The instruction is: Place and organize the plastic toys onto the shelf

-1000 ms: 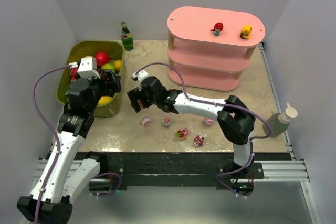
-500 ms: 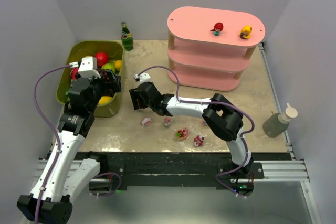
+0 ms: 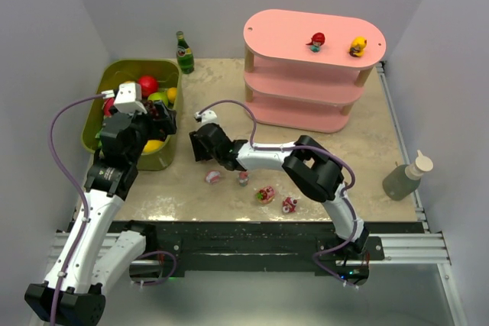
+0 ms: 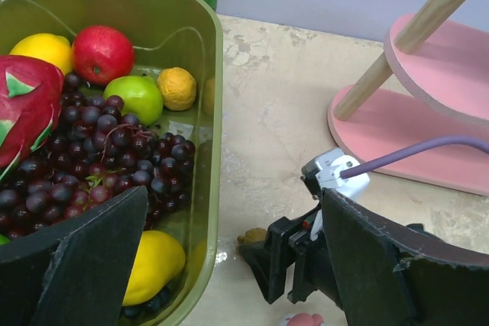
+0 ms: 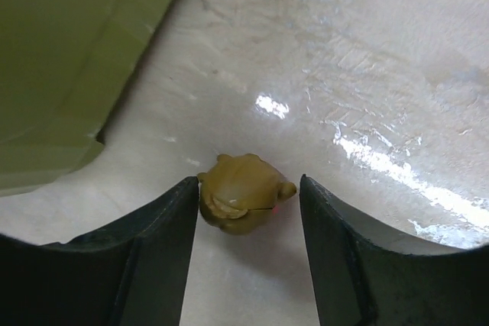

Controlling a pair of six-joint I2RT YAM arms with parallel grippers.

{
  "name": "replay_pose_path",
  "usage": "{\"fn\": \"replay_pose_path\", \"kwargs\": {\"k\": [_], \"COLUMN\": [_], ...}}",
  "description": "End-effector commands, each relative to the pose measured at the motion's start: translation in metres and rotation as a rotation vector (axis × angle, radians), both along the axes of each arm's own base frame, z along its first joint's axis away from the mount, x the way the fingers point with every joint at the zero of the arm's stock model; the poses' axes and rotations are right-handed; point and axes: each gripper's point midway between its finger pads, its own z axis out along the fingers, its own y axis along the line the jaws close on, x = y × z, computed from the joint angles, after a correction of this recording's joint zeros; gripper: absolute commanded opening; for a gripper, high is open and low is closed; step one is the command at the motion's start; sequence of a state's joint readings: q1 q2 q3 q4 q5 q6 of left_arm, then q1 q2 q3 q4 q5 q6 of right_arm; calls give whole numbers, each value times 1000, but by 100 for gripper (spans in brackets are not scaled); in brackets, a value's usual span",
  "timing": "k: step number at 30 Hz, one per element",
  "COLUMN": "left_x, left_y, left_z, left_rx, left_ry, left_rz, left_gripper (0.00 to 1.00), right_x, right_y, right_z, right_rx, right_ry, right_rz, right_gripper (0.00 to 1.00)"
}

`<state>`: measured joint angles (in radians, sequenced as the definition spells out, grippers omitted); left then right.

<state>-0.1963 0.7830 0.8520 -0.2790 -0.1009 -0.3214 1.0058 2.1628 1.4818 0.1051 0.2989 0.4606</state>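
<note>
A small brown-haired figurine (image 5: 244, 202) lies on the table by the green bin's near corner, also in the left wrist view (image 4: 256, 237). My right gripper (image 5: 248, 211) is open around it: the left finger touches it and the right finger stands apart. In the top view that gripper (image 3: 197, 145) is low beside the bin. My left gripper (image 4: 237, 265) is open and empty above the bin's right edge. Two figurines, red-haired (image 3: 315, 40) and yellow (image 3: 357, 46), stand on the top board of the pink shelf (image 3: 306, 74). Several pink-white figurines (image 3: 266, 195) lie near the front edge.
The olive-green bin (image 3: 114, 82) holds grapes, apples and lemons at the left. A green glass bottle (image 3: 184, 53) stands behind it. A grey-green squeeze bottle (image 3: 405, 177) stands at the table's right edge. My right arm stretches across the table's middle.
My right gripper has moved down by the bin's corner, to either side of the brown-haired figurine. The left arm has not moved.
</note>
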Motion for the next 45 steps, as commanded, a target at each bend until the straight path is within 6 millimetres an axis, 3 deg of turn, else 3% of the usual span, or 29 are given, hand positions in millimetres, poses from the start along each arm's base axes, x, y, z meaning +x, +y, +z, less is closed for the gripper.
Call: {"fn": "replay_pose_path", "kwargs": {"k": [1,4,9,15,22,33,39,45], "left_x": [3,3,3,3,3,3,3,3], "left_y": [4,4,5,5,5,4,4,3], "left_z": [-1,-2,-2,-3,-3,-4,-3,-2], "left_rx": [11,12,15,15,15,14,10,10], "left_ry": [-7,-4,-4,-3,-3,0,-2,-4], "left_rz": [13,15,19,19,19,16,12,9], "left_gripper": [100,100,100,99,100,100,100,100], "right_x": [10,11,12,13,13,18,33,51], "right_y": [10,10,6,7,4,-23,-59,-111], "right_z": [14,11,10,14,37,114,157,226], "right_rx": [54,48,37,38,41,11,-25,-41], "right_ry": [-30,-32,-45,-52,-73,-74,-59,-142], "right_rz": [-44,-49,-62,-62,-59,-94,-125,-207], "right_gripper": [56,54,37,25,17,14,13,14]}}
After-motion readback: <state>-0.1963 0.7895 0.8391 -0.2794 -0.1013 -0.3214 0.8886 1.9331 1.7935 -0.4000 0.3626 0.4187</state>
